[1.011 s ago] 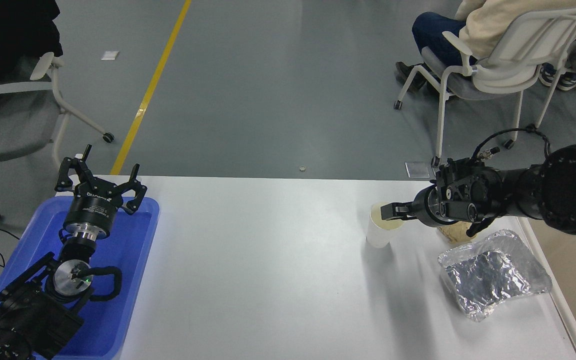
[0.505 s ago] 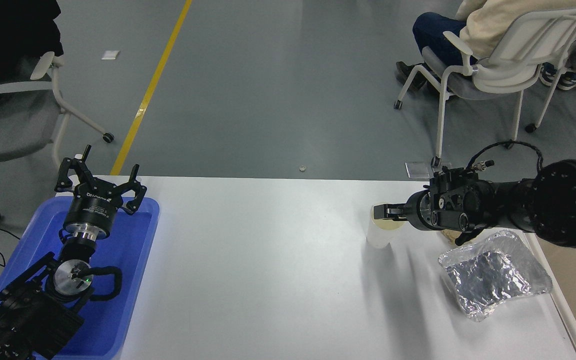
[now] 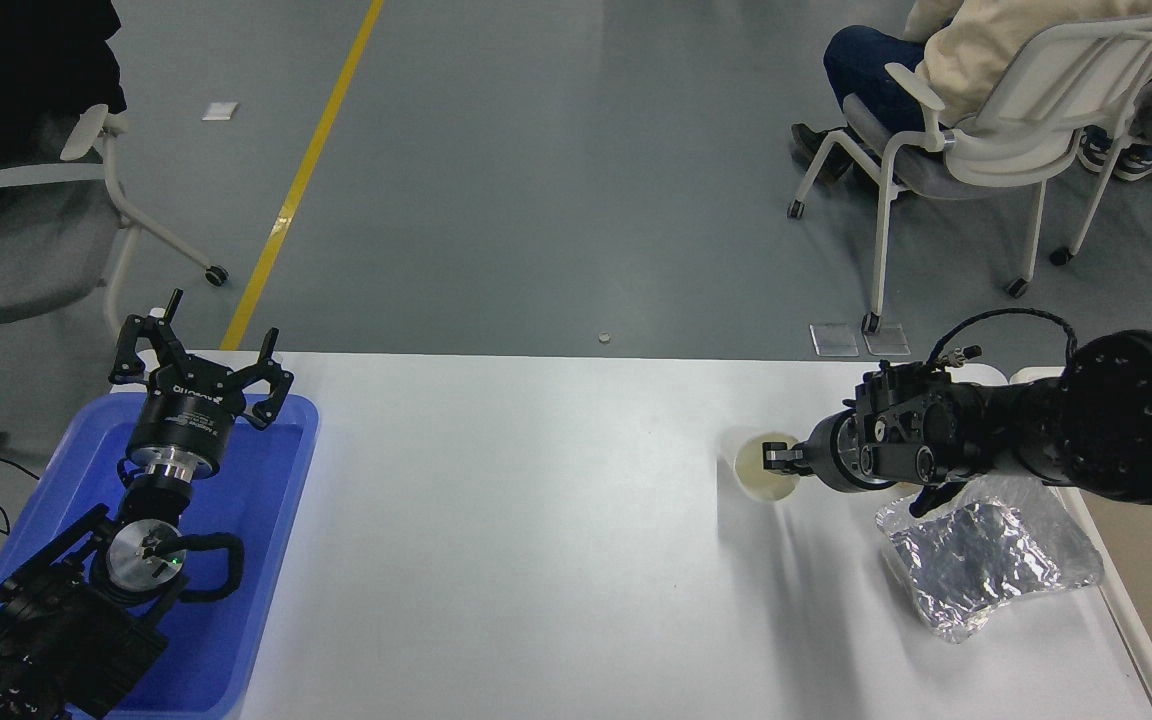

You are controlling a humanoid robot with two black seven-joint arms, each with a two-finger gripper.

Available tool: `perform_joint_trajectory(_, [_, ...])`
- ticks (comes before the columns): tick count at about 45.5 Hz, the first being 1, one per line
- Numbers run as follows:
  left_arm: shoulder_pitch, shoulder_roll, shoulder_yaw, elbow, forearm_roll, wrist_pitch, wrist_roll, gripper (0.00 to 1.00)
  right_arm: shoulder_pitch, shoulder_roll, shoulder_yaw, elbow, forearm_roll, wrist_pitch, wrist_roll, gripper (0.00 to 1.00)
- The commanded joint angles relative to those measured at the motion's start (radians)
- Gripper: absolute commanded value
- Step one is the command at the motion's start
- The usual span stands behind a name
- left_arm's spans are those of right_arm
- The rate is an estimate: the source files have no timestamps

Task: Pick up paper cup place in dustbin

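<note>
The paper cup [image 3: 758,478] is small and white with a cream inside. It is at the tip of my right gripper [image 3: 782,460] on the right half of the table, and its open mouth faces up toward the camera. The right gripper is shut on the cup's rim at its right side, with one finger inside the mouth. The dustbin [image 3: 1128,612] is cream-beige and stands off the table's right edge, partly hidden behind my right arm. My left gripper [image 3: 198,368] is parked open over the blue tray [image 3: 266,520] at the lower left.
A crumpled sheet of silver foil [image 3: 986,552] lies on the table just below the right gripper, next to the dustbin. A person sits on a white chair [image 3: 996,130] beyond the table's far right. Another chair [image 3: 56,220] stands at the far left.
The cup is still on the table and its mouth now faces the camera. The right gripper has shifted slightly nearer with it, covering the brown paper ball. The left arm has not moved.
</note>
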Motion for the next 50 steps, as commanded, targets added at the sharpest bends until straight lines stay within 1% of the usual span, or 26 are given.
perform_joint_trajectory(1, [0.0, 0.0, 0.001, -0.001, 0.0, 0.0, 0.0, 1.0, 0.017, -0.009, 0.004, 0.016, 0.006, 0.008, -0.026, 0.0])
perform_joint_trajectory(11, [0.0, 0.0, 0.001, -0.001, 0.0, 0.0, 0.0, 1.0, 0.062, -0.044, 0.004, 0.045, 0.006, 0.051, -0.026, 0.0])
perform_joint_trajectory(21, [0.0, 0.0, 0.001, -0.001, 0.0, 0.0, 0.0, 1.0, 0.213, -0.107, -0.016, 0.161, -0.002, 0.181, -0.026, 0.0])
perform_joint_trajectory(27, [0.0, 0.0, 0.001, -0.001, 0.0, 0.0, 0.0, 1.0, 0.321, -0.138, -0.041, 0.239, -0.013, 0.317, -0.025, 0.0])
perform_joint_trajectory(38, [0.0, 0.0, 0.001, -0.001, 0.0, 0.0, 0.0, 1.0, 0.542, -0.193, -0.061, 0.282, -0.088, 0.684, -0.025, 0.0])
perform_joint_trajectory(50, [0.0, 0.002, 0.001, 0.001, 0.0, 0.0, 0.0, 1.0, 0.755, -0.196, -0.134, 0.342, -0.112, 0.684, -0.025, 0.0])
